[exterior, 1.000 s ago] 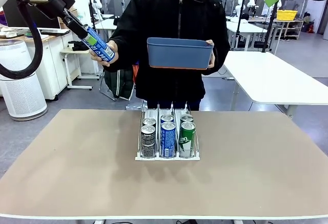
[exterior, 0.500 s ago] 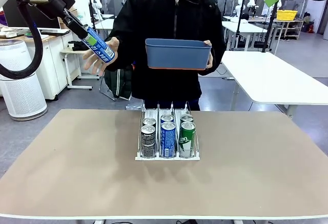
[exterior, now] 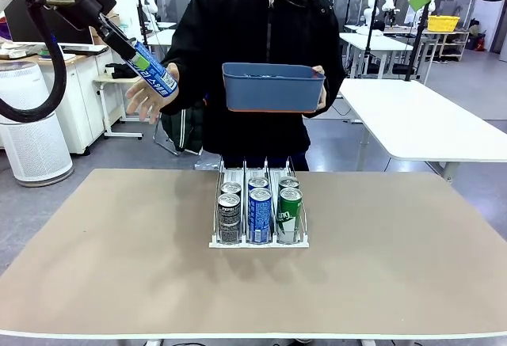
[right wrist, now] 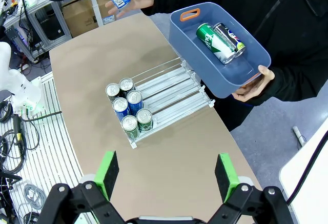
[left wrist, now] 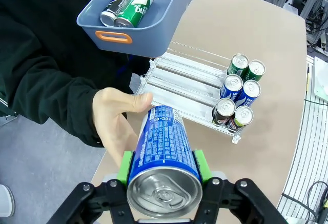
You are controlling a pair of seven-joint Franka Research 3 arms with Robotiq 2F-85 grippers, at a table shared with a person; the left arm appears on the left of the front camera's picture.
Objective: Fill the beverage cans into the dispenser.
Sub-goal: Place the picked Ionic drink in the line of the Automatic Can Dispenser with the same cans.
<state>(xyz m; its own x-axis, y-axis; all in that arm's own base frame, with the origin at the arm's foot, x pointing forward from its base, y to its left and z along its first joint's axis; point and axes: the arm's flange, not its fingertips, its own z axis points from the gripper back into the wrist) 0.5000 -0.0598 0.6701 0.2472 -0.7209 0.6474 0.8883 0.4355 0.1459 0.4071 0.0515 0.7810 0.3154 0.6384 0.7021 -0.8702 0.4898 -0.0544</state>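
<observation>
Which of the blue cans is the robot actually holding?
The blue can up in the air at the left, clamped in the left gripper beside the person's hand. The other two blue cans stand in the middle lane of the dispenser.

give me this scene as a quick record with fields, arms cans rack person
left gripper: shut on blue can, held high, close beside the person's open hand
right gripper: open, high over the table, holding nothing
person: at the far side, other hand carrying blue tub
tub contents: green can and black can, lying down
dispenser: on the table, three lanes, far part bare
stock: six cans upright, two per lane, at the robot-side end
</observation>
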